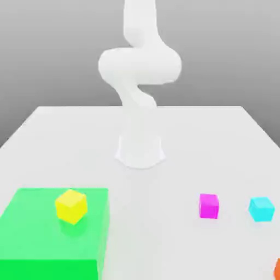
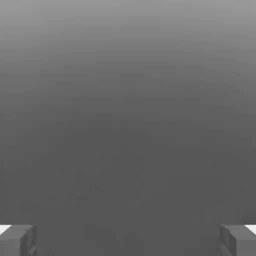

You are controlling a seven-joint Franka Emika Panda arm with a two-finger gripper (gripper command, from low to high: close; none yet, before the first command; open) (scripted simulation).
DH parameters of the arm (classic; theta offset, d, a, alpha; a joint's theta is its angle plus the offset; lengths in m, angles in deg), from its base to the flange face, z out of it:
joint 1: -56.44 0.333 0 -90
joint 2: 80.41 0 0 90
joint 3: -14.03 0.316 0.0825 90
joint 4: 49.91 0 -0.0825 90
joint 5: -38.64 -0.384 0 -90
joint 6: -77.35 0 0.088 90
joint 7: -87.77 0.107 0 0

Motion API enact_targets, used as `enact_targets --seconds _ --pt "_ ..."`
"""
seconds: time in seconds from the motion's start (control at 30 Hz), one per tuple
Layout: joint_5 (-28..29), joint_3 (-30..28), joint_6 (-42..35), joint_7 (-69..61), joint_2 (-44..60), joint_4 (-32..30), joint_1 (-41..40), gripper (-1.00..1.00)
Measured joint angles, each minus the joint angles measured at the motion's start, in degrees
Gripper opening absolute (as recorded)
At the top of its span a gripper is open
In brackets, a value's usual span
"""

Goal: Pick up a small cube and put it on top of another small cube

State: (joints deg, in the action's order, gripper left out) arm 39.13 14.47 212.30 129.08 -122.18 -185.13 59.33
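White arm rises from its base at the middle of the white table, upper links bent up and out of frame. In the hand view the gripper has its 2 fingertips far apart at opposite edges, jaws wide, nothing between them, grey backdrop behind. Magenta cube sits on the table toward the exterior view's right, cyan cube near it further right, apart. Yellow cube rests on the green block at the exterior view's left. Orange object cut off at the right edge.
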Motion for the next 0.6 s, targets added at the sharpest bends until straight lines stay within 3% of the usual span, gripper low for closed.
enact_targets --seconds 0.6 --pt "-0.36 4.64 28.89 -44.53 38.57 -29.44 24.15 0.0"
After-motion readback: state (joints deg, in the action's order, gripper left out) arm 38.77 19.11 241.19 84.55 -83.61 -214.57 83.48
